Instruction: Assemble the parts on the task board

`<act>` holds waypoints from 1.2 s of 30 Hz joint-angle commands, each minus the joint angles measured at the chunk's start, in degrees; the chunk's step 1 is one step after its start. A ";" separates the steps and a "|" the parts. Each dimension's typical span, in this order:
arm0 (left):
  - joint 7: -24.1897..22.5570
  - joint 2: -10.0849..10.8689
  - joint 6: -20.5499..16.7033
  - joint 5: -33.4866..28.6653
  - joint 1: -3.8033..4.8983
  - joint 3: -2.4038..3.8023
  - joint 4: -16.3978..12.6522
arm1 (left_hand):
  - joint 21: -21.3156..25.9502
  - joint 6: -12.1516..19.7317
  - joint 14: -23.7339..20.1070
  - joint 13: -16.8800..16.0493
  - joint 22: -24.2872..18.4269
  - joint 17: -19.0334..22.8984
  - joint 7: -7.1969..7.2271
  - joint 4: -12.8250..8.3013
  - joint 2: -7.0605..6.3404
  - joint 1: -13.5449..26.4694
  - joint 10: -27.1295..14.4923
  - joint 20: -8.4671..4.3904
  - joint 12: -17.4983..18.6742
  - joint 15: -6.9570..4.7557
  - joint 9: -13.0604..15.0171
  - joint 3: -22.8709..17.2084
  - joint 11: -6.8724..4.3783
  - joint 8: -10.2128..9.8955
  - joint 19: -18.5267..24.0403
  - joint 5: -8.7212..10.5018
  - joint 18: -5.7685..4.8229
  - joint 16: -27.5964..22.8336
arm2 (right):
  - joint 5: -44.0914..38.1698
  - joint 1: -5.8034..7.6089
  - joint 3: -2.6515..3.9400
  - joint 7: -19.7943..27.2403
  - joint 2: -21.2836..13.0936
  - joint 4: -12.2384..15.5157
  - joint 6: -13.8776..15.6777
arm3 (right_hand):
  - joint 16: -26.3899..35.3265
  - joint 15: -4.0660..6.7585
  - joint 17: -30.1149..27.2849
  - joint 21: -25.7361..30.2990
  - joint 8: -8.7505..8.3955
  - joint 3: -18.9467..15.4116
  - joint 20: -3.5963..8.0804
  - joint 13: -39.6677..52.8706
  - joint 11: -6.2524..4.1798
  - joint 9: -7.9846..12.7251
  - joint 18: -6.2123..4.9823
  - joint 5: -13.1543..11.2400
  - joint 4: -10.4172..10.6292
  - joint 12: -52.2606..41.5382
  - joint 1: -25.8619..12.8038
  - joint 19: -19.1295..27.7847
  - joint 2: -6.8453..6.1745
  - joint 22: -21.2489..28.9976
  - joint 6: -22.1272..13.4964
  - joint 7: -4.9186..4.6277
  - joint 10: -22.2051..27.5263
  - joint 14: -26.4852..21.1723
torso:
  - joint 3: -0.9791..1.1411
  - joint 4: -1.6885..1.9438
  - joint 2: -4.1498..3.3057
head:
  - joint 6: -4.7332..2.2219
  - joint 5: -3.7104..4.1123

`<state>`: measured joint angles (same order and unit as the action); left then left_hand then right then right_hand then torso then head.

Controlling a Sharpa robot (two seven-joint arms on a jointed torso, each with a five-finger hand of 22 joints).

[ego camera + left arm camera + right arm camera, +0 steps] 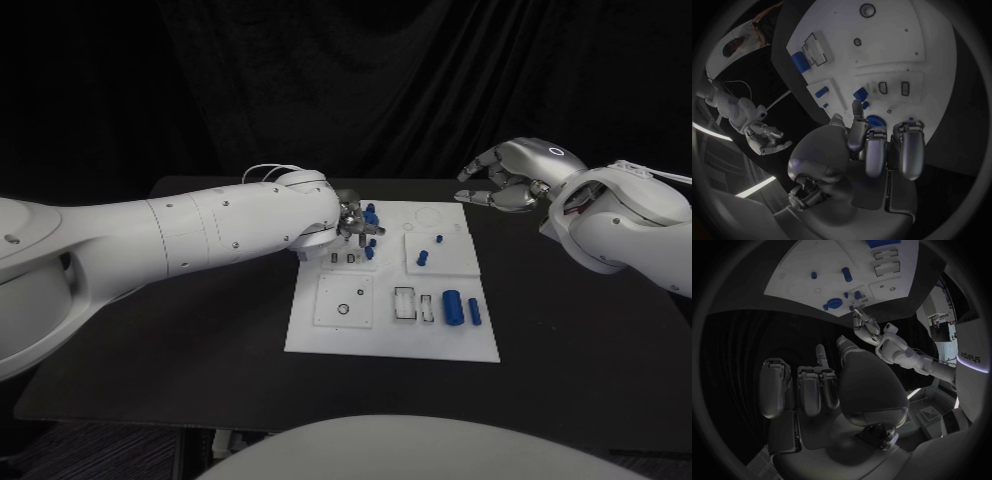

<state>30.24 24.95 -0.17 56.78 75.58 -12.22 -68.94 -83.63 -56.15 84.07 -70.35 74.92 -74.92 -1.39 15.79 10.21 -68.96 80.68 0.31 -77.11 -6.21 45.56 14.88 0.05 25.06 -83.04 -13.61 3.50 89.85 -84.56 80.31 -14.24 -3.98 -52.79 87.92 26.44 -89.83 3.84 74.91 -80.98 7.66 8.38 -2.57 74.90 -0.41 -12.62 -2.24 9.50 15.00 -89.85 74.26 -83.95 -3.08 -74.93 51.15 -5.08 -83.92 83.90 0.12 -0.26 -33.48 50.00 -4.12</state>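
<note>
Fingers of both hands curl on nothing over the white task board (325,330) on the black table (159,380).

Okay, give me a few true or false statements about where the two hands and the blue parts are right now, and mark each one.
1. The left hand is over the far part of the task board, among blue parts. True.
2. The right hand holds a blue part. False: it hangs above the table beyond the board's far right corner, holding nothing.
3. A large blue cylinder lies on the near right part of the board. True.
4. The board is black. False: it is white, on a black table.
</note>
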 commanded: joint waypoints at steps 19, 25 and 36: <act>1.03 -0.71 3.09 0.23 -0.56 0.05 0.66 | 0.45 -3.16 5.93 -19.65 3.20 -15.08 0.87 -0.77 -0.18 -0.73 9.32 0.04 -12.89 -0.01 1.89 -1.53 -3.44 -0.19 -0.12 -0.60 -0.47 0.15 | -0.06 -0.20 0.05 -0.89 0.24 -0.21 -0.19 | -0.17 -0.39 15.09 -0.34 0.19 -0.38 -0.38 15.10 0.32 -0.06 0.16 0.04 -0.03 -0.15 -0.36 -1.72 -0.02 -12.35 0.37 0.00 -6.08 6.10 | 0.14 -0.14 -0.05 | 0.00 0.22; 1.20 -0.87 3.68 0.23 -0.66 0.05 0.99 | 0.54 -3.19 5.93 -19.65 3.06 -15.08 0.89 -0.79 -0.19 -0.74 9.32 0.03 -12.89 -0.03 2.00 -1.57 -3.46 -0.17 -0.04 -0.62 -0.44 0.15 | -0.06 -0.20 0.05 -0.88 0.28 -0.25 -0.25 | -0.17 -0.39 15.09 -0.34 0.19 -0.38 -0.38 15.10 0.32 -0.06 0.16 0.04 -0.03 -0.15 -0.36 -1.72 -0.02 -12.35 0.37 0.00 -6.08 6.10 | 0.17 -0.10 -0.03 | 0.00 0.12; 0.82 -1.54 3.81 0.23 -1.07 0.05 1.92 | 0.91 -2.59 5.93 -19.65 2.59 -15.08 0.85 -0.98 -0.25 -0.92 9.32 -0.07 -12.89 -0.09 2.62 -1.96 -3.47 -0.66 0.26 -0.76 -0.32 0.15 | -0.05 -0.20 0.05 -1.05 0.24 -0.12 -0.55 | -0.17 -0.40 15.09 -0.27 0.20 -0.44 -0.39 15.10 0.34 -0.07 0.14 0.05 -0.01 -0.15 -0.42 -1.70 -0.04 -12.33 0.48 -0.02 -6.08 6.10 | 0.13 -0.01 0.01 | 0.00 0.31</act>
<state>31.48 23.58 2.88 56.81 74.66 -12.22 -67.08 -82.89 -58.97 84.16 -65.58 74.91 -74.91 -0.42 14.76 9.98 -69.19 80.32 0.32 -77.17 -6.10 48.13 13.22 -0.05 24.63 -83.04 -14.12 3.50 89.85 -84.54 80.23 -14.24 -3.98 -52.50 87.75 26.14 -89.83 3.84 74.91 -80.98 7.66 8.38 -2.57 74.94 -0.41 -12.60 -2.24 9.50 15.01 -89.85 74.26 -83.95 -3.08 -74.91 51.15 -5.08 -83.92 83.90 0.25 -0.32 -33.48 50.00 -3.78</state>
